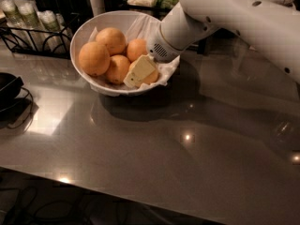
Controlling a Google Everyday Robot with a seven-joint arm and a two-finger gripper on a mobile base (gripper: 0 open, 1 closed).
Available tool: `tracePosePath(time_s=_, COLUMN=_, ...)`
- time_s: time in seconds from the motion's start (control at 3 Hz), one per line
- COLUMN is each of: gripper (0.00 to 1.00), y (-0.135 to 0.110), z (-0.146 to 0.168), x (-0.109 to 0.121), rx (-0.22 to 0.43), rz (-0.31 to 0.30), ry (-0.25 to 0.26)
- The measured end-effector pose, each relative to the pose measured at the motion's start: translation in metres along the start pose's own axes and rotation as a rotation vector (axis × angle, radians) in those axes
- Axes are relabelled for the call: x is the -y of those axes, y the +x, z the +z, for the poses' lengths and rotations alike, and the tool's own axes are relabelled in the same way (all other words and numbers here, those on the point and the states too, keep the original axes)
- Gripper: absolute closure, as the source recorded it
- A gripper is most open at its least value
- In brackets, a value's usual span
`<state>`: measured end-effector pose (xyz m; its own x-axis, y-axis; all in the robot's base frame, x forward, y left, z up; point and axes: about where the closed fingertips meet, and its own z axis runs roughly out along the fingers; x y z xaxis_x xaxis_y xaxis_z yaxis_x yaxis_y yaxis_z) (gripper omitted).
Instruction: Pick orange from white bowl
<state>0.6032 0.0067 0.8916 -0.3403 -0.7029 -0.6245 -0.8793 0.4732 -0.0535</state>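
Observation:
The white bowl with crumpled white paper lining stands at the back left of the grey table. Several oranges lie in it; the largest deep-orange one is at the left. My gripper reaches down into the bowl's right front part from the white arm at the upper right. It lies over the orange, which shows on both sides of the gripper. The rest of that orange is hidden by the gripper.
A black dish sits at the table's left edge. A black wire rack with bottles stands behind the bowl at the back left. More containers line the back. The table's front edge runs across the bottom.

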Motion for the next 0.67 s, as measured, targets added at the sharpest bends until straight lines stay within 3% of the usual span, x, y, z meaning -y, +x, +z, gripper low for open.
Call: tracePosePath(time_s=0.67, gripper=0.17, y=0.0025, z=0.0105, x=0.0078, rx=-0.019, rz=0.021, ry=0.042)
